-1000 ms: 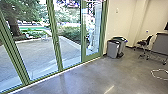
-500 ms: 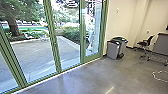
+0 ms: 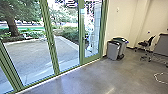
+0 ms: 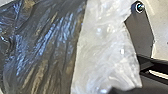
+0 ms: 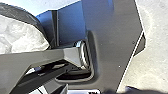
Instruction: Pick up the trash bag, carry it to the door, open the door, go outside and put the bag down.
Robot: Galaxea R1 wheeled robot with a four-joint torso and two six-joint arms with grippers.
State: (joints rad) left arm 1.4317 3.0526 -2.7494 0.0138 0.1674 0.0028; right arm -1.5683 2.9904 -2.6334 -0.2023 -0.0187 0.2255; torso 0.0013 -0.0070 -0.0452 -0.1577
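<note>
"Where's the trash bag point(image 4: 45, 50)?"

"Nearest of all, right up by the wrist cameras, on the robot's side of the green-framed door point(image 3: 82, 55). It's shiny dark plastic, wrinkled, with a cloudy whitish part beside the dark."

"And the left jaws? Have they got it?"

"I can't tell how wide they stand, or whether they hold it. Same for the right jaws: the bag is near that wrist too, but I can't make out any grip."

"What's between us and the door?"

"Smooth gray floor point(image 3: 82, 80). A white cord point(image 3: 156, 77) curls on it, well to the right of the door and nearer than it."

"How does the door itself look?"

"Closed, in line with the glass panels to its left. Just right of it, by the pale wall point(image 3: 120, 22), two bins stand close together: a gray one point(image 3: 113, 51) and one with a dark green top point(image 3: 120, 39)."

"Farther along?"

"A dark office chair point(image 3: 146, 44), well to the right of the door, then a gray panel on wheels point(image 3: 161, 46) beyond it."

"Outside?"

"Paving point(image 3: 32, 55) past the door and the glass, then shrubs point(image 3: 71, 33), and a thick tree trunk point(image 3: 13, 26) off to the door's left."
</note>
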